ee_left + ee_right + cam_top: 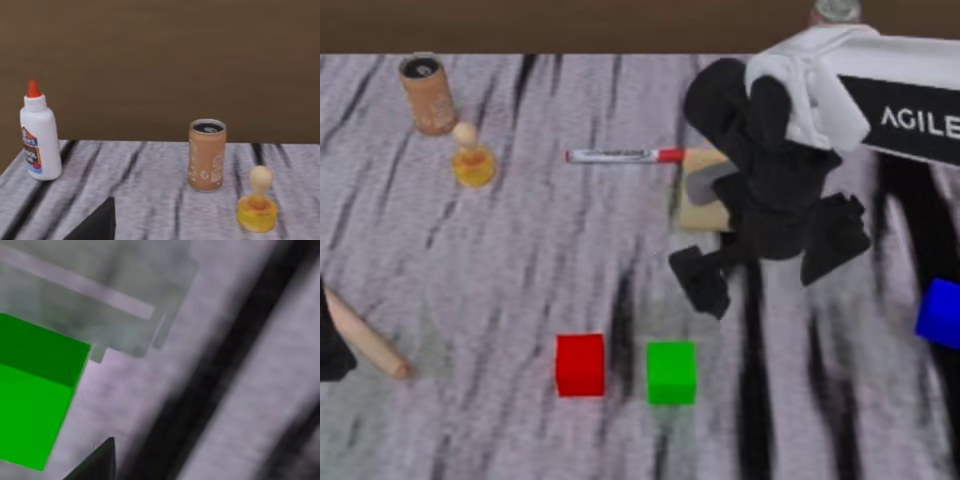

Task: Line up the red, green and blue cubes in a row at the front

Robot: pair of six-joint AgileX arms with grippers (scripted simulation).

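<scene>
From above, the red cube (580, 365) and the green cube (671, 372) sit side by side near the front of the bench (520, 260), a small gap between them; the blue cube (941, 313) lies well apart at the right edge, farther back than those 2; the right gripper (765, 262) hangs above the bench just behind and to the right of the green cube, its jaws spread and holding nothing; a pale wooden block (700, 205) lies partly under that arm, a marker (625, 155) beside it; the left arm is parked at the left edge.

The left wrist view shows only a glue bottle (39, 137), a can (206, 155) and a yellow stamp (257, 205); whether the left jaws are spread cannot be told.

The right wrist view shows the green cube close by, untouched.

Judging from this, the blue cube lies to the right of the jaws, and the right arm is far nearer to it.
</scene>
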